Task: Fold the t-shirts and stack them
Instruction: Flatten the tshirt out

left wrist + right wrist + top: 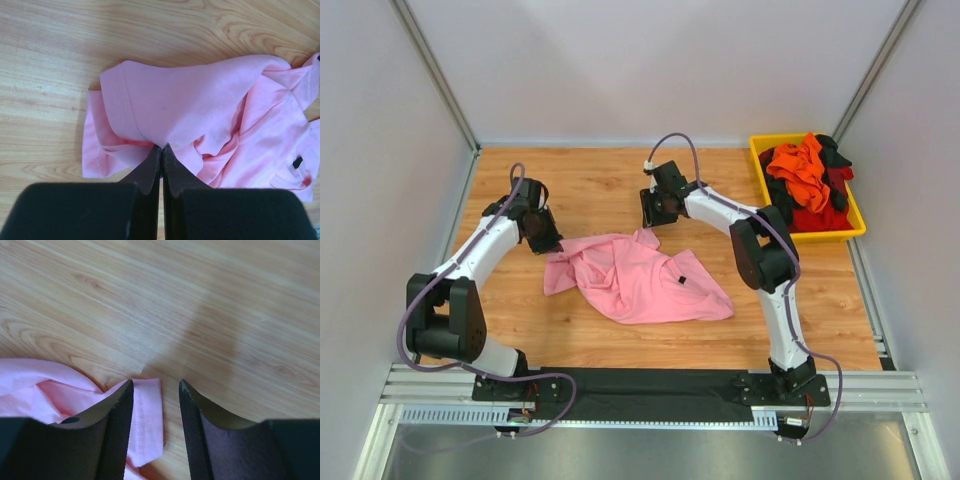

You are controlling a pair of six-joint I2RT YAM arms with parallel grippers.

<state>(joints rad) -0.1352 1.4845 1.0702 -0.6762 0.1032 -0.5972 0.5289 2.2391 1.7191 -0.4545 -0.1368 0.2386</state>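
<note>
One pink t-shirt (640, 285) crumpled, left pincer (162, 146) pinching it (right pincer (156, 383) agape)

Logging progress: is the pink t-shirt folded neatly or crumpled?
Crumpled, not folded: the pink t-shirt lies in an uneven creased heap on the table, one edge pinched in the shut left pincer.

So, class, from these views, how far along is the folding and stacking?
Done: nothing is folded or stacked. In hand: the left gripper pinches the crumpled pink t-shirt; the right gripper hangs open over its edge. Left: folding it, then the orange, red and black shirts heaped in the yellow bin.
</note>
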